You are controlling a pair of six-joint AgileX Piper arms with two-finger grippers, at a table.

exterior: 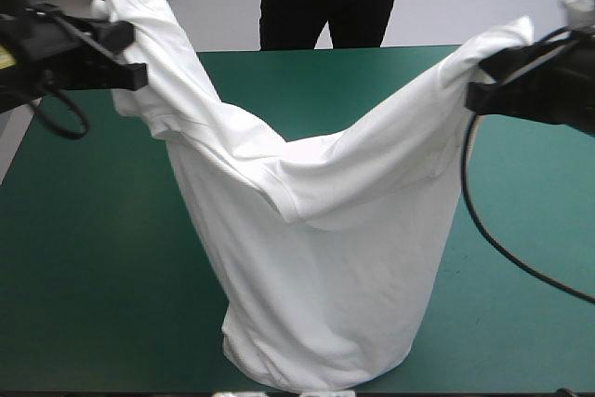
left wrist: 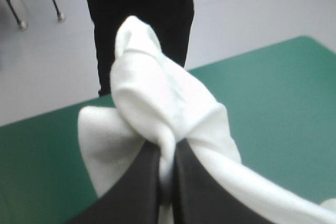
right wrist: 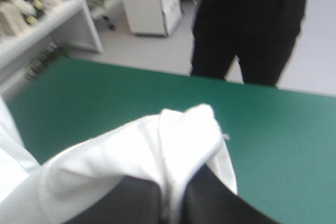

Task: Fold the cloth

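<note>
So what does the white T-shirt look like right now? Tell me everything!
The T-shirt is white, soft-looking cloth, full of creases. It hangs lifted between both arms: the left gripper and the right gripper each pinch a bunched-up part, jaws all but shut on it. The middle sags in a deep dip, and its lower end seems to rest on the teal-green table near the front edge.

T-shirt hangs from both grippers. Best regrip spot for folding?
The T-shirt is pinched at both raised ends by left gripper and right gripper. I'd take its bottom edge, bunched on the table near the front, coming in low from the side.
</note>
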